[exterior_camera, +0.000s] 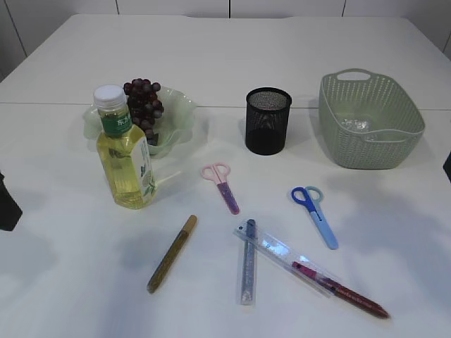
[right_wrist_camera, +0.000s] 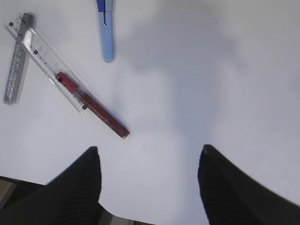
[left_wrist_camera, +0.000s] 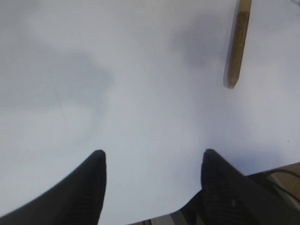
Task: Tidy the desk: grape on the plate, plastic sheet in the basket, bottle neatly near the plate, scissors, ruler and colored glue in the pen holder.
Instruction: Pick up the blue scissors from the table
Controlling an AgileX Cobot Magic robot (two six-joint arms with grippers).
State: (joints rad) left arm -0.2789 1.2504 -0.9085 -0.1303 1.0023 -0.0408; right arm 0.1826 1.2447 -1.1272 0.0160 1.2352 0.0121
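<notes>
Clear flat plastic ruler (exterior_camera: pixel 285 255) lies diagonally across silver (exterior_camera: pixel 248 262) and red glitter glue (exterior_camera: pixel 342 290) sticks; both tools (left_wrist_camera: pixel 152 161) (right_wrist_camera: pixel 150 157) gape, empty.

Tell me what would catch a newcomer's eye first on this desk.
Probably the bottle of yellow drink, upright front-left by the plate of grapes. Then the pens, ruler and two scissors strewn in front, with the black holder and green basket behind.
</notes>
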